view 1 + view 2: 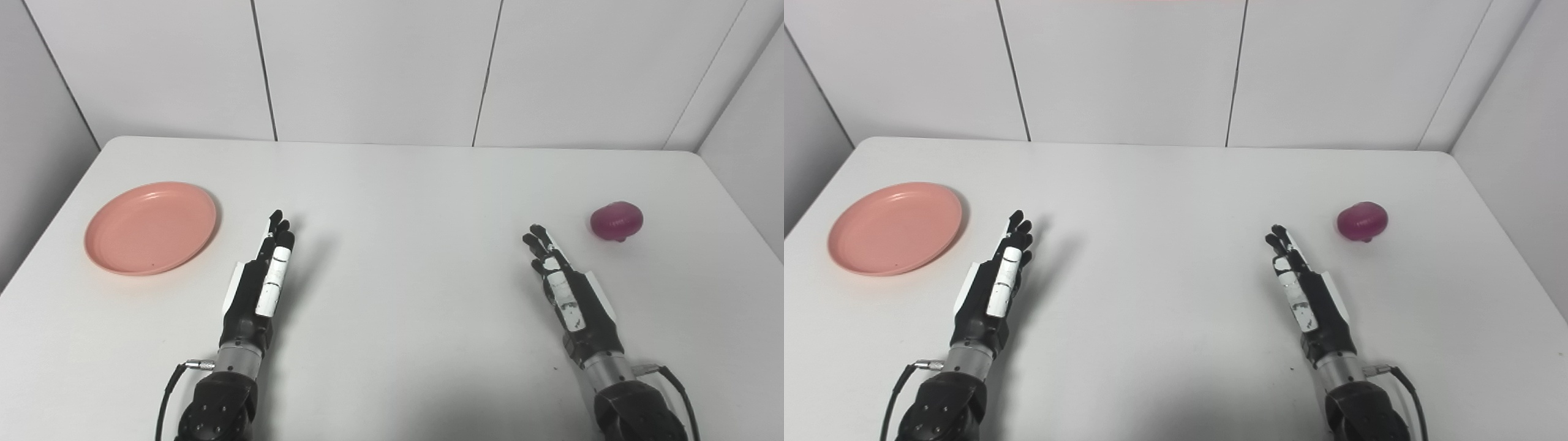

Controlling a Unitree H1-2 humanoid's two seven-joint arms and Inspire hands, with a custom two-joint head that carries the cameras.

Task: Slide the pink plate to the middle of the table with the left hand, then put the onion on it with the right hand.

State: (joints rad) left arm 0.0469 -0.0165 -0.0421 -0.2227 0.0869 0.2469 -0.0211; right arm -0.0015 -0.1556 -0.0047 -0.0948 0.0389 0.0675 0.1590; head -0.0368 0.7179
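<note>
The plate lies flat at the far left of the desk, close to the left edge and well apart from the middle. The onion sits at the far right, alone on bare desk, with a short stub pointing down toward the surface. Neither thing has been touched yet, so the sliding step has not begun.

The left hand hovers just right of the plate, near but apart from its rim, fingers stretched forward, close together, holding nothing. It seems placed there so a short reach to the left brings it to the rim. The right hand lies near and left of the onion, fingers extended and slightly spread, also empty; likely waiting its turn.

Between the two hands the middle of the desk is bare, giving the plate a straight path rightward. The left hand itself is on that path, so it would probably need to come over or behind the plate first. The plate's nearness to the left edge calls for pushing inward only. The round onion may roll if nudged.
</note>
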